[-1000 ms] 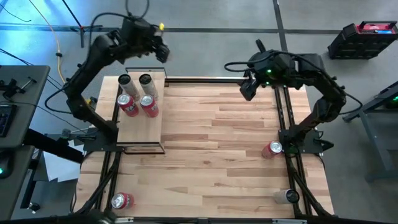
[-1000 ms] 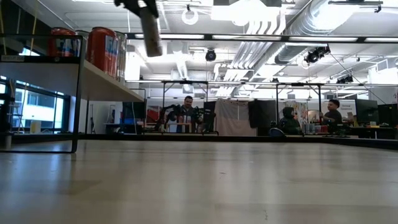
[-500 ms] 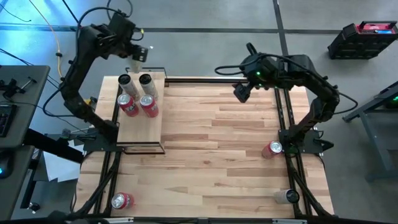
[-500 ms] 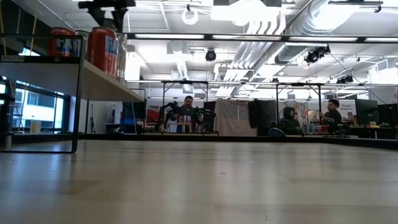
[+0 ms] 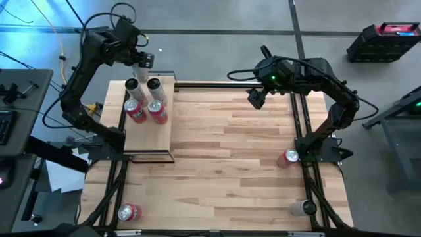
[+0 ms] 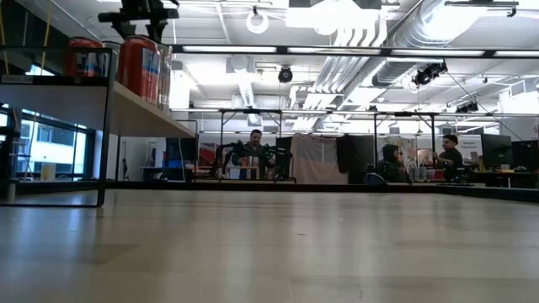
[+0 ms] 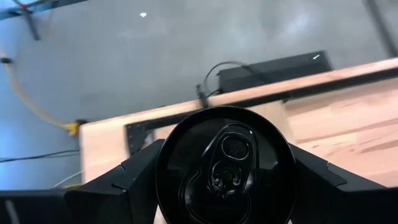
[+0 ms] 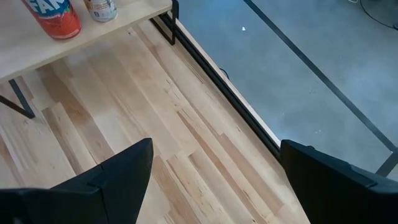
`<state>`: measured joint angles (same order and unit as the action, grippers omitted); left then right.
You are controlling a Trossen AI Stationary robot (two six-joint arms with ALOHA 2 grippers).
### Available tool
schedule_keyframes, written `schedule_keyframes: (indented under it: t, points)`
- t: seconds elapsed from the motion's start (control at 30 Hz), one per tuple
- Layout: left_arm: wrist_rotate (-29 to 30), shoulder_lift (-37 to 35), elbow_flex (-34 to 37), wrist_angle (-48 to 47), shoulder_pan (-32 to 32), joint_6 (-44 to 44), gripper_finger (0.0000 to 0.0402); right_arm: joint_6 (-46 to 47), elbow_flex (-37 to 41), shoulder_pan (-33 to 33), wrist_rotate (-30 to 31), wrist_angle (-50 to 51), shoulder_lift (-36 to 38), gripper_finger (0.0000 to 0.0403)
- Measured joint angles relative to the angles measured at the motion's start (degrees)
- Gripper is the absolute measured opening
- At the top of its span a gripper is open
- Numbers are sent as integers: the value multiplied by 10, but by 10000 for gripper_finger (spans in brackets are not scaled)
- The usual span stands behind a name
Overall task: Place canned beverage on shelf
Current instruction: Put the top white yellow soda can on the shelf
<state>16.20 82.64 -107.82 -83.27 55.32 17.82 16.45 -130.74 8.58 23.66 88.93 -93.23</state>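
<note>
My left gripper (image 5: 140, 64) is shut on a pale canned beverage (image 7: 227, 165), beyond the far end of the shelf (image 5: 148, 138). In the left wrist view the can's top with its pull tab faces the camera. The shelf is a pale board in a thin black frame at the table's far left. Two silver cans (image 5: 143, 85) and two red cans (image 5: 146, 110) stand upright on it. In the low view my left gripper (image 6: 139, 13) hangs just above these cans. My right gripper (image 5: 255, 99) is open over the table's far edge, right of centre, with nothing between its fingers (image 8: 118, 180). My left gripper pinches the can between its two fingers (image 7: 134, 177), which sit on opposite sides of the can just below its top rim (image 7: 166, 168). The fingers slant down from above and run along the can. The can is lifted clear of shelf and table.
Three more cans stand on the table: a red one (image 5: 287, 157) at the right edge, a silver one (image 5: 304, 207) at the near right corner, and a red one (image 5: 128, 212) at the near left. The middle of the tabletop (image 5: 230, 151) is bare wood.
My left gripper has carried the can toward the table's left, from beyond the shelf's far right corner to beyond its far end, sinking a little. It has turned as it went. In the low view it has passed from right of the shelf's cans to above them.
</note>
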Motion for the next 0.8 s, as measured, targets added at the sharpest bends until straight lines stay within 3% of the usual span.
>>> schedule_keyframes:
  t: [0.8]
  points:
    - [18,-6,139,85,14,4,245,10,0,0,-2,10,0,336]
